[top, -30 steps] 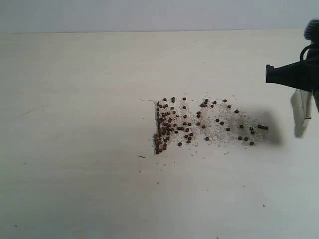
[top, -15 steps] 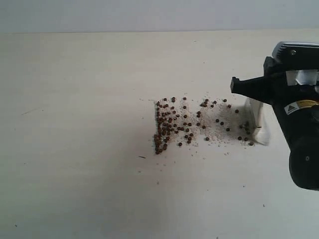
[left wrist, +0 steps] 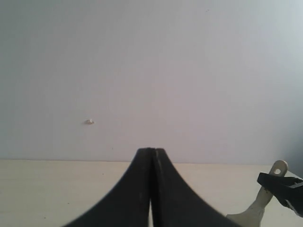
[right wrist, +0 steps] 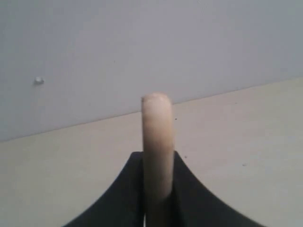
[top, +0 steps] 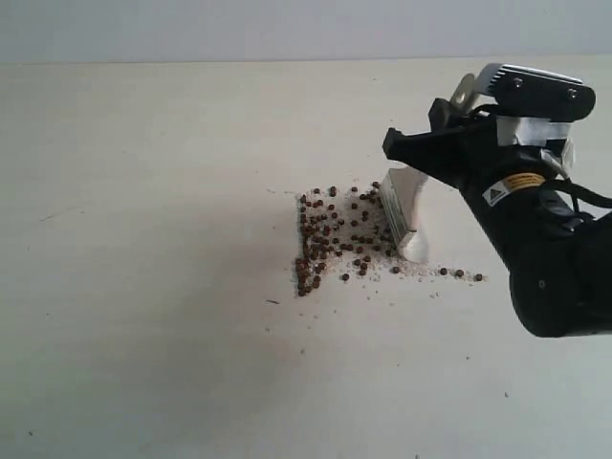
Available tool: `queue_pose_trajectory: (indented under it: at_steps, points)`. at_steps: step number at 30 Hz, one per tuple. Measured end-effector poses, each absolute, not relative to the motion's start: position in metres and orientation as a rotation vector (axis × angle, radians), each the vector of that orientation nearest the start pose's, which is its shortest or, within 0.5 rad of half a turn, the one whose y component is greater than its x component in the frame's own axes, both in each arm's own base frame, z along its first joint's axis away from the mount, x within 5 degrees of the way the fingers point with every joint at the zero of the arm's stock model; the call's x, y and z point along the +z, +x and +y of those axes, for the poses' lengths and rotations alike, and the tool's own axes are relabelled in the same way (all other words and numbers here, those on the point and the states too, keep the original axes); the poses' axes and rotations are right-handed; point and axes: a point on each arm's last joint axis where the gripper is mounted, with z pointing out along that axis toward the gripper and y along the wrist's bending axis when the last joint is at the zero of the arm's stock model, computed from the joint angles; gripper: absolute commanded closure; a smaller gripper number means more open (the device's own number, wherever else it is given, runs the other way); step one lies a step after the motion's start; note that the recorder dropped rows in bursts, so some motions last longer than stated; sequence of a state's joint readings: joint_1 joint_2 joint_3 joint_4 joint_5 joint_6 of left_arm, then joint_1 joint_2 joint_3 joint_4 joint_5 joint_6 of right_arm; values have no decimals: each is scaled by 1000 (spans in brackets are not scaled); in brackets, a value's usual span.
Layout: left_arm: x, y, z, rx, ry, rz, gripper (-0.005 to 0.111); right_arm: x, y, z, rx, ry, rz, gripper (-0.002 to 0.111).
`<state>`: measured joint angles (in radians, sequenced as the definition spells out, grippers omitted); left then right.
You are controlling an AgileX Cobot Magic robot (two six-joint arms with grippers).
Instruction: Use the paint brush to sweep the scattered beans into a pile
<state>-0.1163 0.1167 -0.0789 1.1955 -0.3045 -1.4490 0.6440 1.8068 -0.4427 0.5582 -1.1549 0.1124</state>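
Beans [top: 325, 244] sit clustered on the table [top: 143, 287], mostly just past our right gripper's [top: 421, 163] fingertips, with a few stragglers back under the wrist. We see the right fingers clamped on the paint brush [top: 404, 210] handle, bristles on the table below them. Left gripper [left wrist: 151, 184] fingers are pressed together, holding nothing.

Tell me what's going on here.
The right gripper is clamped on the paint brush, whose bristles are pressed to the table at the right side of the beans. Most beans lie in a loose patch left of the brush, and a few sit in a line to its right. The left gripper is shut, empty and outside the exterior view.
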Motion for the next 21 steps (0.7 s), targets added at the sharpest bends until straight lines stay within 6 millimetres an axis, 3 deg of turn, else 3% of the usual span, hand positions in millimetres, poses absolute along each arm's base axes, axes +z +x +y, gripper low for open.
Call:
queue_pose_trajectory:
  at_steps: [4,9,12,14,17,21]
  points:
    - [243,56,-32,-517,128,1427,107,152,246,125,238,122,1733,108]
    - [243,56,-32,-517,128,1427,107,191,234,114,164,90,1752,108]
    - [243,56,-32,-517,128,1427,107,221,218,99,128,98,1731,108]
    - [243,56,-32,-517,128,1427,107,230,200,83,105,118,1728,108]
    - [243,56,-32,-517,128,1427,107,216,170,56,35,150,1771,108]
    - [243,56,-32,-517,128,1427,107,200,158,42,-33,169,1801,108]
